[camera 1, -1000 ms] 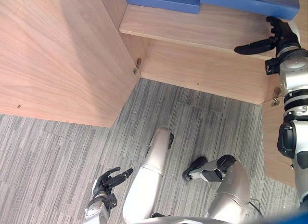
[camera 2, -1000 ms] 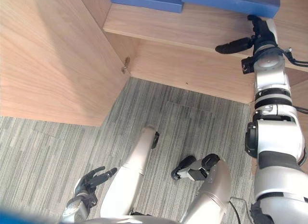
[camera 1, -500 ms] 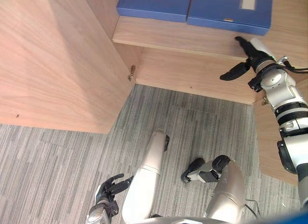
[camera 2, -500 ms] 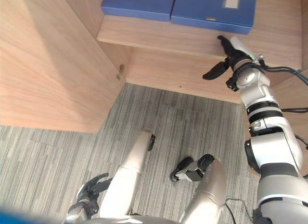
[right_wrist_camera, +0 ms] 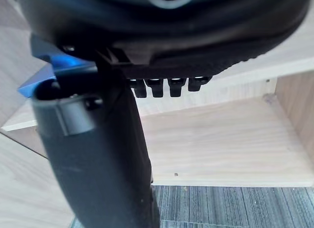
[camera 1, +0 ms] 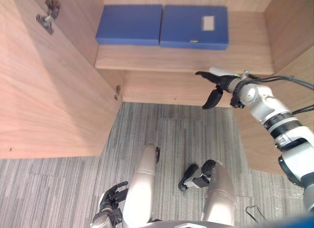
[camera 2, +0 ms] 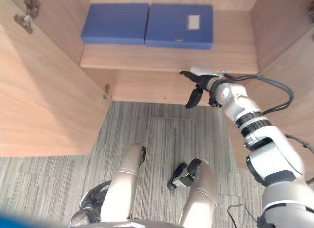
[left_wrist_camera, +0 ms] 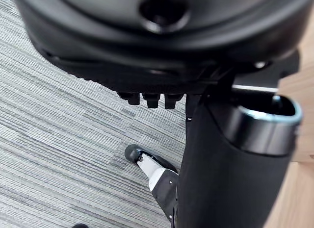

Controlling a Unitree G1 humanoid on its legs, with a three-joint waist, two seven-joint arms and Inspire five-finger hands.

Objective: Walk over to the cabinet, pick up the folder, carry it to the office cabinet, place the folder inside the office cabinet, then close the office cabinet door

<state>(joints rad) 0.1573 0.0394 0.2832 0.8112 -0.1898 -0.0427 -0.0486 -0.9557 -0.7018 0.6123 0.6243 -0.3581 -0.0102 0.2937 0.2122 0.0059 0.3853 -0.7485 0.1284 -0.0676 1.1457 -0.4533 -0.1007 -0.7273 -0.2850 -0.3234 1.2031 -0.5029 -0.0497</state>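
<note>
1. The folder [camera 1: 194,26], the blue one with a white label, lies flat on the shelf [camera 1: 186,60] inside the office cabinet, side by side with a second blue folder [camera 1: 130,24]. Placing looks done, so closing the door is the step in hand.
2. To do it well, take the arm clear of the opening, then push the left door [camera 1: 49,105] with flat fingers on its outer face, far from the hinge [camera 1: 47,18].
3. The right hand [camera 1: 223,83] hovers just in front of the shelf edge, fingers straight, thumb spread, holding nothing.
4. The left hand [camera 1: 110,201] hangs low over the floor, fingers loose, empty.
</note>
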